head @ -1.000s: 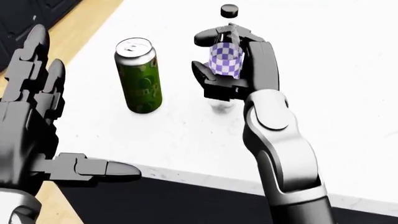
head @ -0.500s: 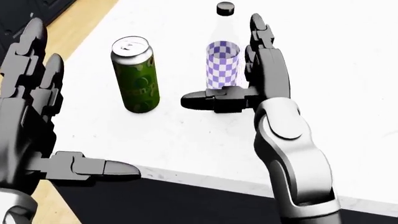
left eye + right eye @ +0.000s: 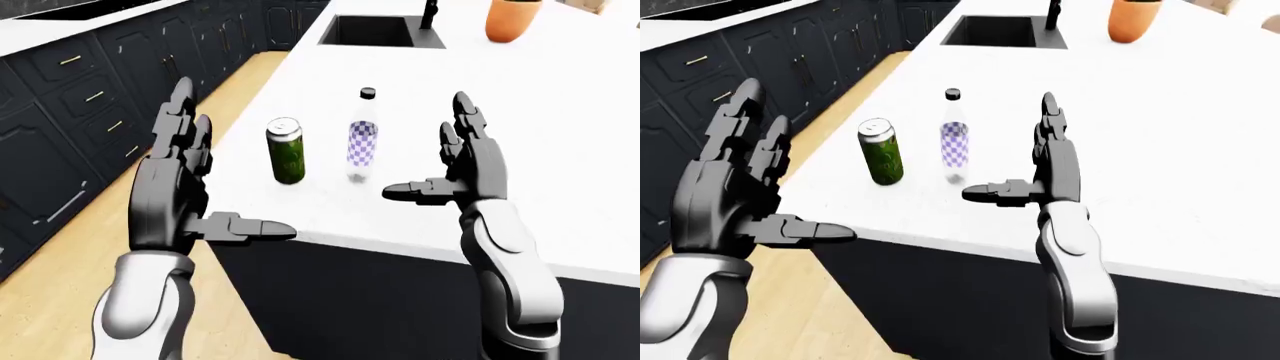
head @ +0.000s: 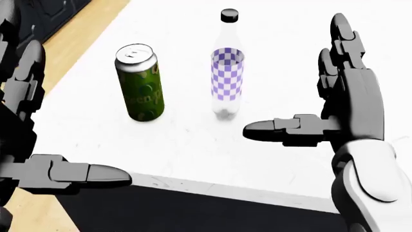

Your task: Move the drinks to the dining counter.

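Note:
A green can (image 4: 141, 82) stands upright on the white counter (image 4: 187, 140) near its left edge. Just right of it stands a clear bottle (image 4: 226, 65) with a purple checkered label and a black cap. My right hand (image 4: 322, 104) is open, apart from the bottle on its right, thumb pointing left below the bottle's base. My left hand (image 3: 200, 184) is open too, held off the counter's left edge, left of the can and nearer me, touching nothing.
A black sink (image 3: 382, 30) with a tap is set into the counter at the top of the left-eye view, with an orange pot (image 3: 513, 19) to its right. Dark cabinets (image 3: 70, 90) line the left, across a wooden floor (image 3: 60, 285).
My right hand let go of the bottle, opened and drew away to the right. The bottle now stands free beside the can. The left hand stayed open and shifted slightly left.

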Tool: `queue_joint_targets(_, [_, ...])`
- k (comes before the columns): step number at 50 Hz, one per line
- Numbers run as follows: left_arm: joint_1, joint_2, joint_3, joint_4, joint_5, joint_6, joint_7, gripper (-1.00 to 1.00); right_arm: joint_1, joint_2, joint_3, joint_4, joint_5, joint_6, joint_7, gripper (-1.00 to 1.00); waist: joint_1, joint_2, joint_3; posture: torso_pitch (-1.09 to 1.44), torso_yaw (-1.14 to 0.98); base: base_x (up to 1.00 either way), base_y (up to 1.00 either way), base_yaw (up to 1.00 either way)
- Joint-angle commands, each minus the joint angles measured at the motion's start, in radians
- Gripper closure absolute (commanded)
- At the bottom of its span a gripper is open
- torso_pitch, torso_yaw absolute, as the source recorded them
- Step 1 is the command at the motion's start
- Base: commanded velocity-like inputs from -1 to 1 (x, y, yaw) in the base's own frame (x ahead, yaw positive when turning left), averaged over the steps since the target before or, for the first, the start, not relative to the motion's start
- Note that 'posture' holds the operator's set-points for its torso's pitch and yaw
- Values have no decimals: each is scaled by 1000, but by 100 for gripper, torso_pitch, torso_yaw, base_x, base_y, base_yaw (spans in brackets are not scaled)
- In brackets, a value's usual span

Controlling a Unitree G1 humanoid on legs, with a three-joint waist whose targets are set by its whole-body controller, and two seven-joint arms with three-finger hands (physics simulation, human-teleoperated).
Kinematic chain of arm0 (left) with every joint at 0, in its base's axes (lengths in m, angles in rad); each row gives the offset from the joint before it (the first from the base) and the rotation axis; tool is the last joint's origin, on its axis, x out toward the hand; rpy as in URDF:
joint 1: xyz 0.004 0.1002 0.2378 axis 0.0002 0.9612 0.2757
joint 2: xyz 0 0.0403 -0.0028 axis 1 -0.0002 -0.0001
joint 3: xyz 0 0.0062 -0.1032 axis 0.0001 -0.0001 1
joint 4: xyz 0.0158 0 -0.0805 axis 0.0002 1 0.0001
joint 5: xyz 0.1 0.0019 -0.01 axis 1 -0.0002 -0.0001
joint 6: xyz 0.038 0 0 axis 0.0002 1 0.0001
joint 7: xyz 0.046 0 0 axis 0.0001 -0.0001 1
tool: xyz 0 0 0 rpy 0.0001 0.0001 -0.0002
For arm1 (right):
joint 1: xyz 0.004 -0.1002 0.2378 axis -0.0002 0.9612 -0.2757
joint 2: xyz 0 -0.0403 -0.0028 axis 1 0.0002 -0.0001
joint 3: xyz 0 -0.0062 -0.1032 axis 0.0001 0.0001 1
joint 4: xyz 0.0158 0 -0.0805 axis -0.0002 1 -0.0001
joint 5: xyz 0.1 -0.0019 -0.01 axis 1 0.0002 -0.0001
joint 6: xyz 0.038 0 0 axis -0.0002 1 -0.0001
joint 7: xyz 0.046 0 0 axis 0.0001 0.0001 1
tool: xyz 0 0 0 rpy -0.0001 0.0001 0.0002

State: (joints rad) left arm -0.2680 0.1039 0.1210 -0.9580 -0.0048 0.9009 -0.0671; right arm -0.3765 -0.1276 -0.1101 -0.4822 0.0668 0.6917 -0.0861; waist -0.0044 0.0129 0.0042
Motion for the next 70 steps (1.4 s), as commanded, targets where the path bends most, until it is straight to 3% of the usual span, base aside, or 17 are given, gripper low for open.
queue_joint_targets(1, [-23, 8, 11, -43, -8, -11, 6, -100, -15, 7, -3, -53, -5, -31, 15, -100, 2, -4, -22, 0, 0, -55, 2, 0])
queue_joint_targets(7, [9, 3, 8, -54, -19, -33, 8, -100, 14, 20, -5, -118, 1, -18, 10, -100, 2, -33, -18, 0, 0, -57, 5, 0])
queue_joint_targets(11, [15, 2, 7, -57, -23, -34, 9, -100, 26, 39, -25, -138, 59, -29, -4, -100, 15, -15, -5, 0, 0, -36, 12, 10])
queue_joint_targets(15, [21, 1, 3, -72, -24, -28, 10, -100, 32, 34, -13, -139, 81, -38, -15, -100, 67, 96, 46, 0, 0, 0, 0, 80])
queue_joint_targets(19, [30, 1, 14, -81, -32, -27, 7, -100, 36, 37, 2, -143, 84, -44, -16, -100, 57, 36, 11, 0, 0, 0, 0, 100])
queue_joint_targets(27, [24, 11, 33, -89, -53, -11, 15, -100, 76, 54, 25, -147, 73, -86, 10, -100, 47, -85, 42, 0, 0, 0, 0, 100])
queue_joint_targets(29, [40, 10, 19, -89, -52, -24, 21, -100, 77, 58, 27, -154, 73, -86, 9, -100, 37, -168, 6, 0, 0, 0, 0, 100])
queue_joint_targets(30, [41, 9, 15, -89, -49, -24, 20, -100, 78, 59, 29, -152, 71, -89, 8, -100, 23, -93, 49, 0, 0, 0, 0, 100])
queue_joint_targets(34, [42, 6, -6, -89, -34, -24, 21, -100, 93, 67, 47, -137, 57, -116, 16, -100, 38, -77, 26, 0, 0, 0, 0, 100])
queue_joint_targets(42, [46, 5, 1, -89, -31, -23, 20, -100, 109, 71, 72, -122, 7, -143, 43, -100, 24, 67, 1, 0, 0, 0, 0, 100])
queue_joint_targets(53, [49, -6, -29, -89, -7, -28, 13, -100, 113, 83, 71, -105, -1, -150, 68, -100, 35, -61, 47, 0, 0, 9, 0, 100])
queue_joint_targets(56, [50, -10, -30, -89, -3, -29, 8, -100, 115, 84, 74, -102, -5, -153, 70, -100, 27, -146, 17, 0, 0, 10, 0, 100])
queue_joint_targets(57, [54, -11, -31, -89, -2, -32, 7, -100, 116, 85, 76, -104, -7, -153, 70, -100, 21, -96, 43, 0, 0, 11, 0, 100])
queue_joint_targets(60, [69, -18, -32, -78, 2, -53, 0, -100, 120, 88, 80, -104, -13, -155, 72, -100, 35, -98, 23, 0, 0, 10, 0, 100])
queue_joint_targets(66, [76, -22, -33, -83, 8, -53, -5, -100, 130, 93, 81, -101, -12, -165, 75, -100, 18, -16, 28, 0, 0, 10, 0, 100])
queue_joint_targets(69, [80, -24, -38, -86, 11, -56, -6, -100, 130, 94, 82, -99, -13, -166, 74, -100, 24, 72, -3, 0, 0, 10, 0, 100])
queue_joint_targets(70, [82, -24, -39, -85, 13, -58, -7, -100, 130, 95, 84, -97, -14, -167, 74, -100, 35, 41, 19, 0, 0, 11, 0, 100])
